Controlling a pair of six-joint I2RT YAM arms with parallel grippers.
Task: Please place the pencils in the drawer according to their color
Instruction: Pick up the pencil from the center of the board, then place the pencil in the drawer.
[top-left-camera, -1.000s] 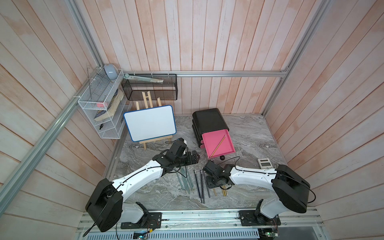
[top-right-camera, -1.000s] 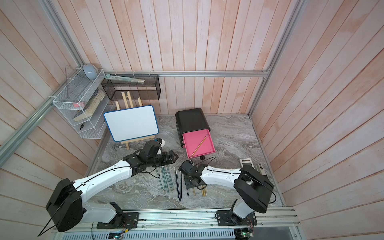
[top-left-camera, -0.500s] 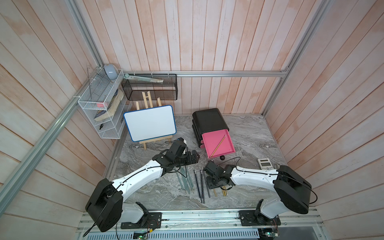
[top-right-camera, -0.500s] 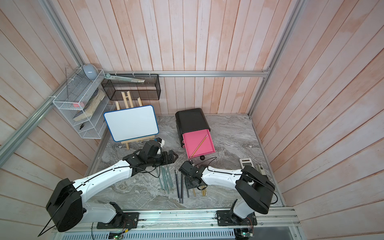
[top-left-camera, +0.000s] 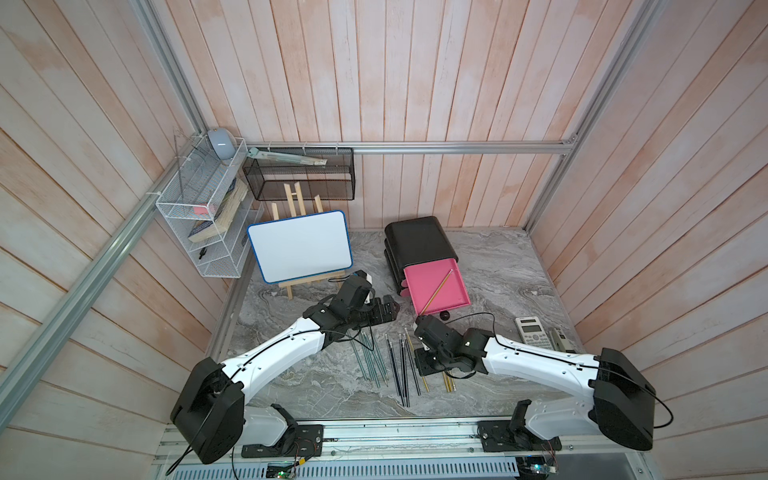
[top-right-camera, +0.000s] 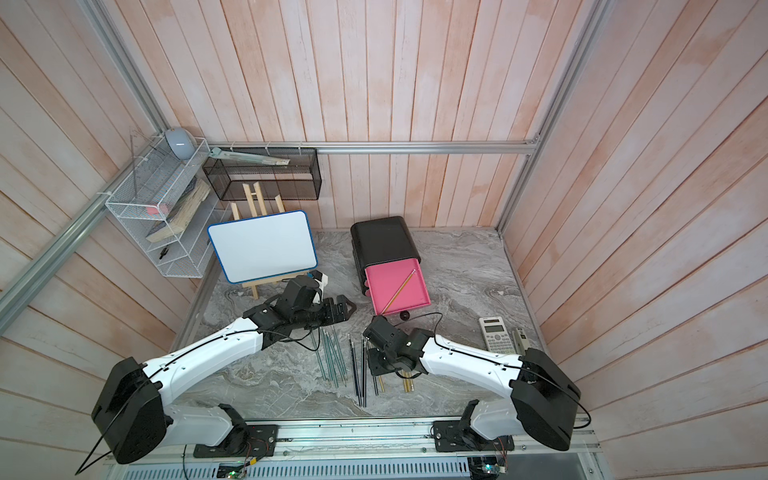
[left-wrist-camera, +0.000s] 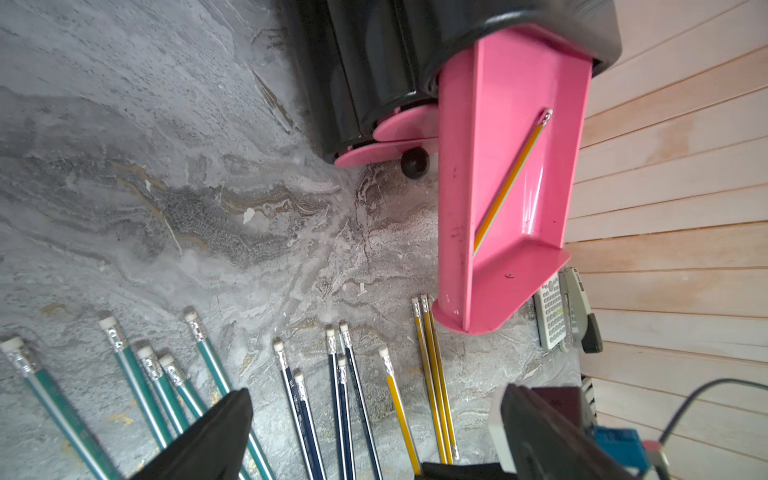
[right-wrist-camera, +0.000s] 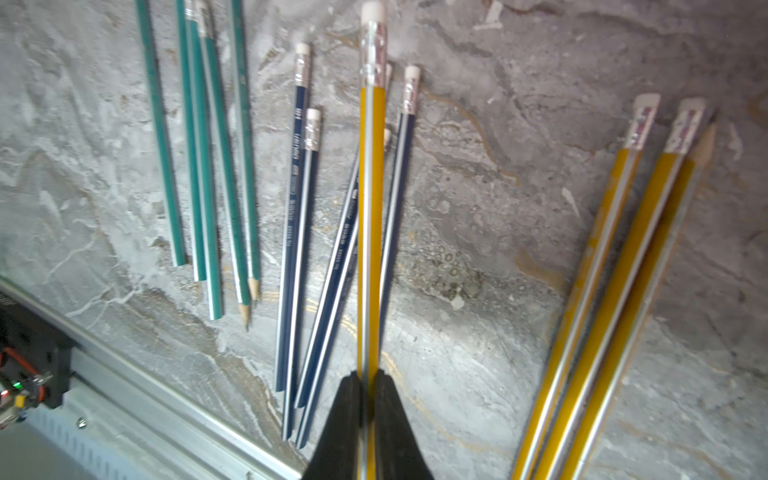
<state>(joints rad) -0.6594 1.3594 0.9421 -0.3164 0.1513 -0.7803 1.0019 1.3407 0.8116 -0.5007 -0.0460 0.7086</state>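
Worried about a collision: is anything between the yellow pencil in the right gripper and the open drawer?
Nothing visible does. Only table lies between the held pencil and the drawer; the left gripper hovers beside the drawer's front, off that line.

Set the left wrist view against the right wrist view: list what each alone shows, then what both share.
Left wrist only: the black cabinet, its open pink drawer with a lone yellow pencil inside, and the calculator.
Right wrist only: the metal rail.
Both: the yellow pencil held in the right hand, and teal pencils, dark blue pencils and loose yellow pencils lying on the marble table.
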